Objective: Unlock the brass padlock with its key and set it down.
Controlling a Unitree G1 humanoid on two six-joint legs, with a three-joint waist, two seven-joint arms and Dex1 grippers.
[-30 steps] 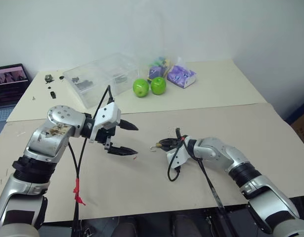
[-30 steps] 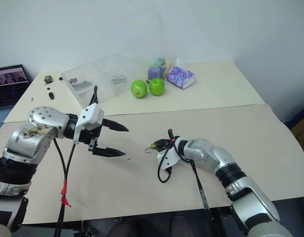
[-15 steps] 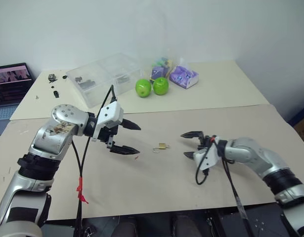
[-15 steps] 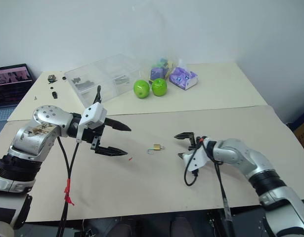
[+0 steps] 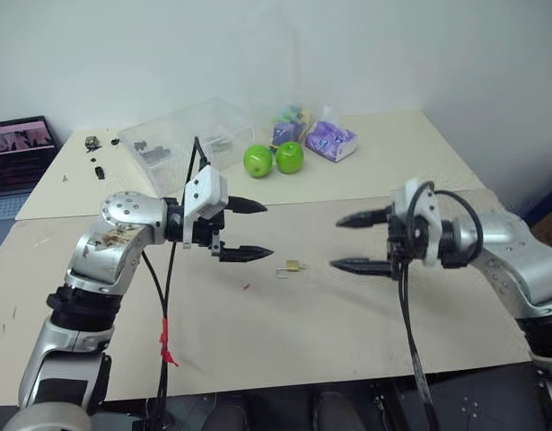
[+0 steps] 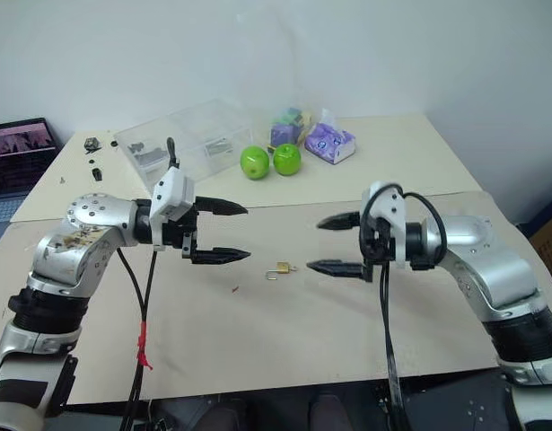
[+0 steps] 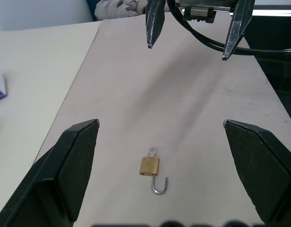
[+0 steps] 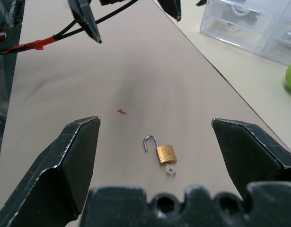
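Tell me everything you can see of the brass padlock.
The brass padlock is a tiny yellow-gold block lying flat on the beige table, between the two open grippers and touched by neither. Its thin silver shackle is swung open, free at one end. The small silvery key sticks out of the opposite end.

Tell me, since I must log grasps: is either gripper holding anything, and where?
Nothing. Left gripper and right gripper are open; the brass padlock lies on the table.

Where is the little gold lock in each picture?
Left eye view: brass padlock on the table, between the two pincers.
Right eye view, same spot.
Left wrist view, shackle swung open.
Right wrist view.
Shared landmark: the tiny red scrap beside it.
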